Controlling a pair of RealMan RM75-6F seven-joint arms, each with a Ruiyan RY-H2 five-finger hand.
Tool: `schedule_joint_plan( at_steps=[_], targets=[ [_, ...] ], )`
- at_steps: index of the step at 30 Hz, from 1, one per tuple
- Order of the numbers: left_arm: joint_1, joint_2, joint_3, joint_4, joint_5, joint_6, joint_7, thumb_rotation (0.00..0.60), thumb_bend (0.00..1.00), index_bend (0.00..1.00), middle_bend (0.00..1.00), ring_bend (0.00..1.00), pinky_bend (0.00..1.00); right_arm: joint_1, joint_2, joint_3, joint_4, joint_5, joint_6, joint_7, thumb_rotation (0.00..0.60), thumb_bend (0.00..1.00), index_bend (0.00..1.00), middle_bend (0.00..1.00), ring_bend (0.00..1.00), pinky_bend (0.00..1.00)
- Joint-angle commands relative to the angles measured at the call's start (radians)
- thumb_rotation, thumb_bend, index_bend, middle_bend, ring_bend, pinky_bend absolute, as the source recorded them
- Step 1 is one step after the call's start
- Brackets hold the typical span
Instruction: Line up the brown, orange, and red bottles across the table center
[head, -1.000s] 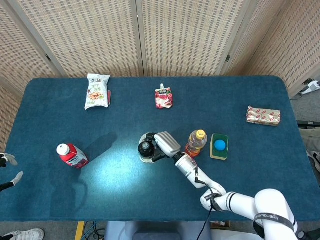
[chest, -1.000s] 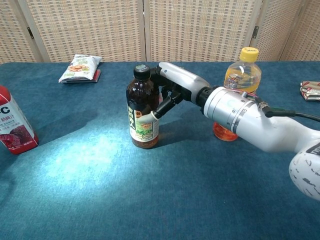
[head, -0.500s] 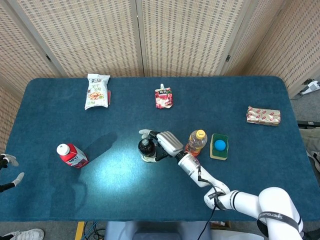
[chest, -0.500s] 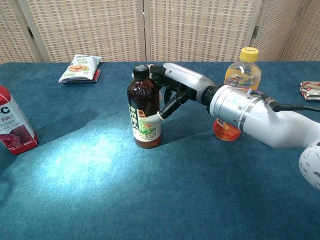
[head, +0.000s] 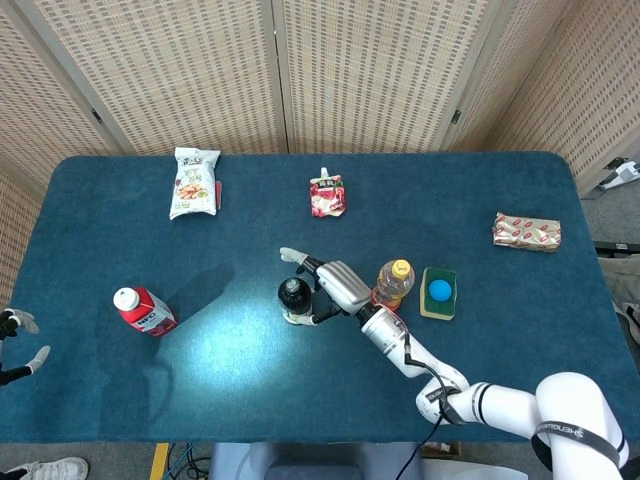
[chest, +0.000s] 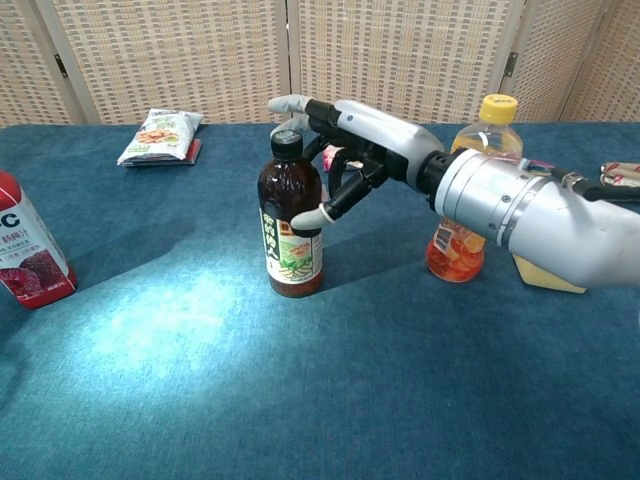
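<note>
Fingers spread, right hand thumb-tip touches brown bottle, clear only in chest view

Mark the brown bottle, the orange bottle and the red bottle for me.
brown bottle (chest: 291, 215), chest view, on the dark body above the label.
orange bottle (chest: 455, 255), chest view, on the lower body.
red bottle (head: 150, 314), head view, on the red label.

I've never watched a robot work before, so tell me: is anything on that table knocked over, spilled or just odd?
Nothing is spilled or damaged. The brown bottle and orange bottle stand upright. The red bottle sits far off to the left, apart from them. The right hand is at the brown bottle, fingers spread.
</note>
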Motion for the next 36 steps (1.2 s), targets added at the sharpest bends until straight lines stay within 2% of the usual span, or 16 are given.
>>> schedule_joint_plan(
  at_steps=[1,20,31,34,36],
  targets=[
    [0.000,0.000,0.001,-0.001,0.000,-0.001,0.001,0.600,0.23,0.50,0.36,0.45,0.67,-0.013,0.030,0.001,-0.041,0.005,0.013,-0.027,0.600,0.00,0.01,0.15,0.27,0.54],
    [-0.004,-0.011,0.006,-0.002,0.000,-0.012,0.025,0.600,0.23,0.50,0.36,0.45,0.67,-0.094,0.221,-0.022,-0.327,-0.022,0.107,-0.154,0.600,0.00,0.01,0.15,0.25,0.54],
    [-0.008,-0.019,0.015,-0.007,0.010,-0.018,0.042,0.600,0.23,0.50,0.36,0.45,0.67,-0.177,0.411,-0.086,-0.563,-0.077,0.168,-0.266,0.600,0.00,0.01,0.19,0.25,0.54],
    [-0.009,-0.021,0.019,-0.012,0.017,-0.017,0.050,0.600,0.23,0.50,0.36,0.45,0.67,-0.210,0.470,-0.109,-0.624,-0.109,0.202,-0.292,0.600,0.00,0.06,0.22,0.25,0.54],
    [-0.009,-0.022,0.021,-0.015,0.021,-0.016,0.054,0.600,0.23,0.50,0.36,0.45,0.67,-0.230,0.498,-0.122,-0.643,-0.131,0.227,-0.306,0.600,0.00,0.16,0.27,0.25,0.54]
  ],
)
